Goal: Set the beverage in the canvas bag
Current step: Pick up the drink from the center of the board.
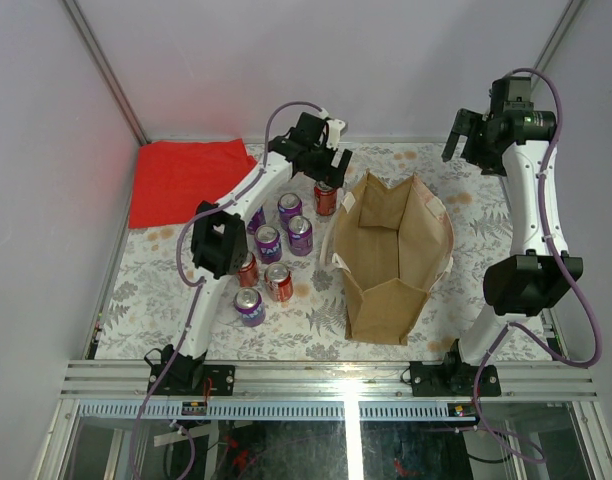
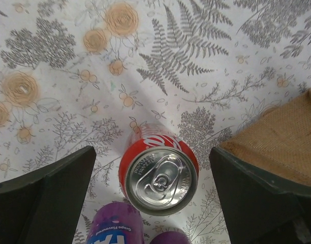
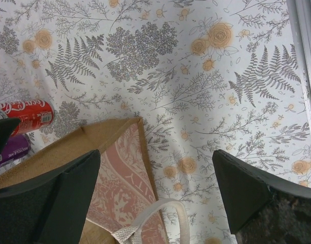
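A tan-brown canvas bag (image 1: 396, 255) with cream handles stands open in the middle of the table. Several red and purple cans stand left of it. My left gripper (image 1: 324, 172) is open, hovering over the farthest red can (image 1: 325, 199); in the left wrist view that can (image 2: 159, 173) stands upright between the spread fingers, untouched, with the bag's edge (image 2: 282, 142) at right. My right gripper (image 1: 464, 140) is open and empty, high at the back right; its view shows the bag's rim (image 3: 115, 152), a cream handle (image 3: 165, 218) and the red can (image 3: 23, 115).
A flat red cloth (image 1: 181, 178) lies at the back left. Purple cans (image 1: 268, 243) and red cans (image 1: 278, 282) cluster beside the left arm. Grey walls close in the table; a metal rail runs along the near edge (image 1: 336, 380).
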